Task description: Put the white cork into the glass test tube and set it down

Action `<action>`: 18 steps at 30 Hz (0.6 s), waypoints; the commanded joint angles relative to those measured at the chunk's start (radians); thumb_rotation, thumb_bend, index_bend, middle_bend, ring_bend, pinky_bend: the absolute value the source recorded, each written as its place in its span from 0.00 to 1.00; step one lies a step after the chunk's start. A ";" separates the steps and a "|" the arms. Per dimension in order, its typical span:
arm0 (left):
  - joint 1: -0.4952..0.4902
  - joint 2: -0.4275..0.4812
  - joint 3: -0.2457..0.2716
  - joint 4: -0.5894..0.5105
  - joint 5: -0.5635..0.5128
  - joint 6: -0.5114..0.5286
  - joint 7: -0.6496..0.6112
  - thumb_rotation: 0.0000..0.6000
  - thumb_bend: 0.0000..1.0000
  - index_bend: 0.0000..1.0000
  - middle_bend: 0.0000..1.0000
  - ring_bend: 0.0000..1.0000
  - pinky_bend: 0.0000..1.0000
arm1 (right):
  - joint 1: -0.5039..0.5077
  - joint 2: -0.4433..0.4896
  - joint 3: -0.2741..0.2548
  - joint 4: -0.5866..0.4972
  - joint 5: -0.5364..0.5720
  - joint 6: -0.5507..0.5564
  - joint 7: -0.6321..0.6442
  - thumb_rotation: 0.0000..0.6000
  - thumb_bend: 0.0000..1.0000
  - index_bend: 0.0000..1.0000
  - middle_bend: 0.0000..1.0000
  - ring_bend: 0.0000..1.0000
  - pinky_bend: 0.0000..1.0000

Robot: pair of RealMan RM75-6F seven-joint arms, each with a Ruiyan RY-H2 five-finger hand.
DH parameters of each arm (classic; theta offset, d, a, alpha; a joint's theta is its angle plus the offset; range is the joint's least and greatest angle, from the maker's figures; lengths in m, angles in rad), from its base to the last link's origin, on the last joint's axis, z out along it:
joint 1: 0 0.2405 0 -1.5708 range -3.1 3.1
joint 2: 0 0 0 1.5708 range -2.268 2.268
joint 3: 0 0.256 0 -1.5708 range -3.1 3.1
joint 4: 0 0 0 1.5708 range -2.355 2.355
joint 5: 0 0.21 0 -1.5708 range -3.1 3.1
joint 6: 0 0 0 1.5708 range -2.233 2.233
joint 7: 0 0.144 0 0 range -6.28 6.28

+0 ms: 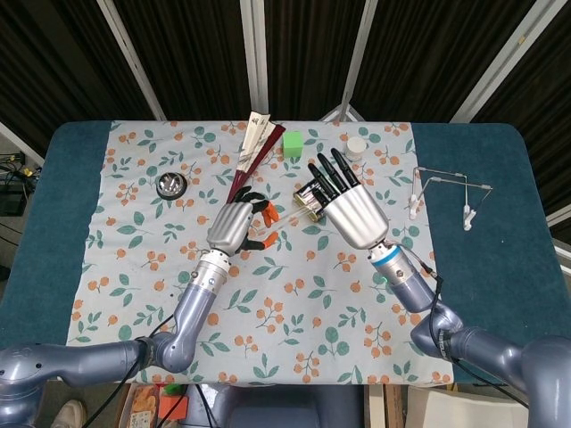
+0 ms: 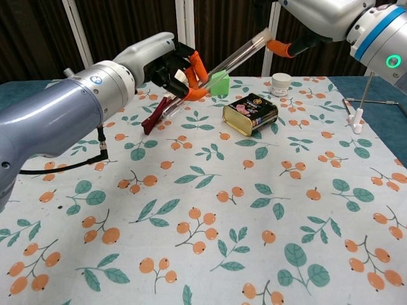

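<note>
My left hand (image 1: 234,227) (image 2: 166,63) grips the lower part of the glass test tube (image 2: 222,67), which is raised off the table and tilts up to the right. A white cork (image 2: 263,32) sits at the tube's upper mouth. My right hand (image 1: 353,212) (image 2: 321,16) hovers just past that end, fingers stretched out and apart. Its orange thumb tip (image 2: 278,46) lies close beside the cork, and I see no gap between them. In the head view the right hand hides the tube's mouth.
Below the tube lie a black tin (image 2: 250,114), a green cube (image 2: 219,82) and a red-and-white folded fan (image 2: 154,116). A small white jar (image 2: 280,84) stands at the back, a wire rack (image 1: 446,192) on the right, a metal bowl (image 1: 170,185) on the left.
</note>
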 commanded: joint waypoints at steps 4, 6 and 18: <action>0.002 -0.005 0.001 0.006 0.005 0.004 -0.007 1.00 0.58 0.62 0.67 0.21 0.08 | -0.012 0.011 -0.008 -0.014 0.001 -0.002 -0.007 1.00 0.43 0.00 0.07 0.00 0.00; 0.002 -0.006 0.000 0.007 0.005 0.005 -0.010 1.00 0.58 0.62 0.67 0.21 0.08 | -0.015 0.013 -0.008 -0.017 0.004 -0.003 -0.010 1.00 0.43 0.00 0.05 0.00 0.00; 0.023 0.033 0.029 -0.001 0.040 0.008 -0.005 1.00 0.58 0.62 0.67 0.21 0.08 | -0.042 0.046 0.001 -0.044 0.046 -0.024 -0.055 1.00 0.43 0.00 0.01 0.00 0.00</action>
